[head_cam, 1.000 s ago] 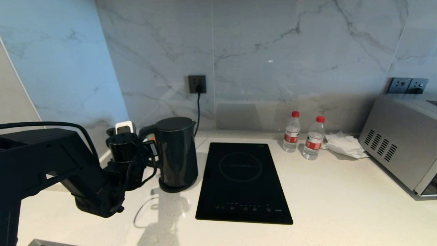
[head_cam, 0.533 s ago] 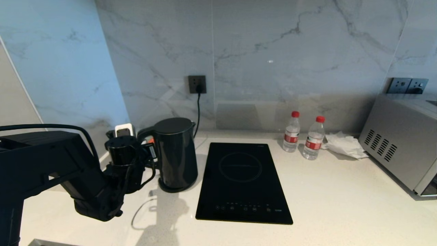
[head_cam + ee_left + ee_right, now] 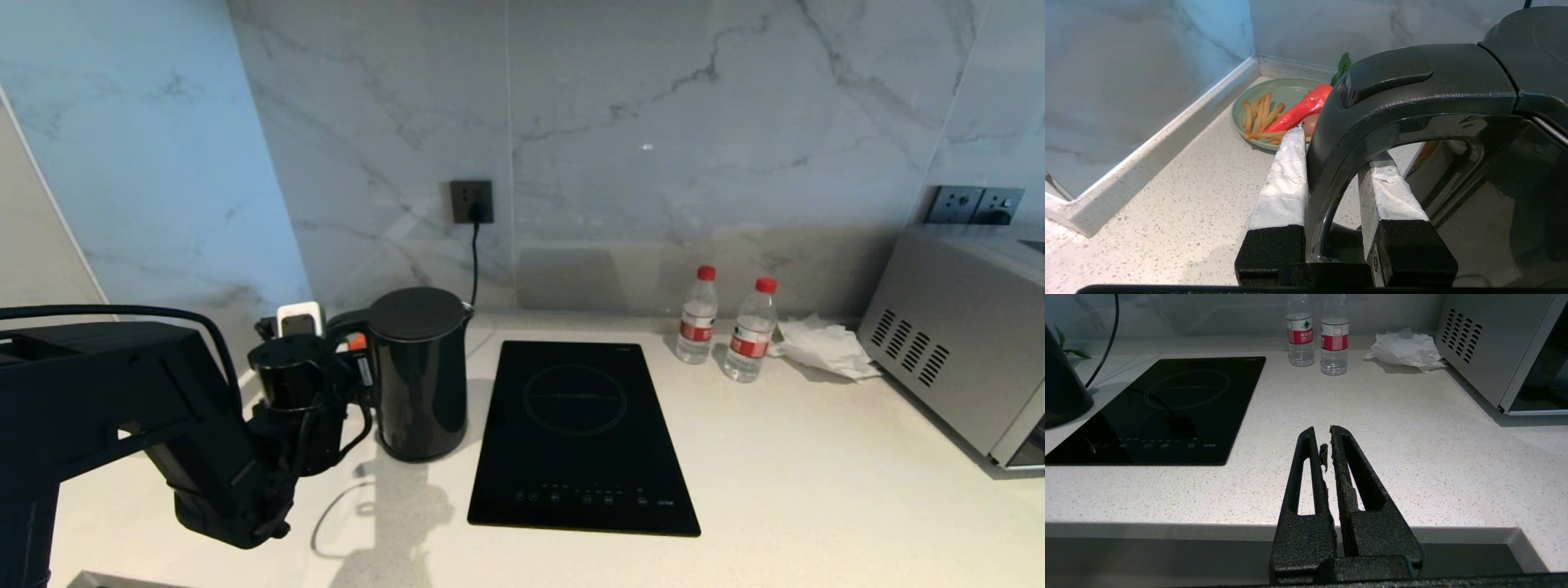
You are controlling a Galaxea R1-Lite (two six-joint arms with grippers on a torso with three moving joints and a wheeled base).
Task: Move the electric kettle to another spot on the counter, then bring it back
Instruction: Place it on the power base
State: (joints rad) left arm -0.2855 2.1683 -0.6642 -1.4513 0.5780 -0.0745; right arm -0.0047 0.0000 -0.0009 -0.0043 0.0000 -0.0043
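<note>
The glossy black electric kettle (image 3: 420, 371) stands upright at the back left of the off-white counter (image 3: 816, 457), just left of the hob. My left gripper (image 3: 1337, 147) is shut on its loop handle (image 3: 1412, 81), one taped finger (image 3: 1286, 179) on each side of the loop. In the head view the left wrist (image 3: 298, 392) sits beside the kettle and hides the fingers. Whether the kettle's foot rests on the counter I cannot tell. My right gripper (image 3: 1323, 430) hangs shut and empty over the counter's front edge, far from the kettle (image 3: 1061, 388).
A black induction hob (image 3: 580, 433) lies right of the kettle. Two water bottles (image 3: 698, 314), crumpled tissue (image 3: 820, 347) and a silver oven (image 3: 955, 335) fill the back right. A green plate of food (image 3: 1274, 102) sits in the corner. A cord's shadow loops on the counter.
The kettle has sunk a little in my left gripper's hold, and the round base seen under it earlier no longer shows. The left wrist shifted with it. The right arm is still.
</note>
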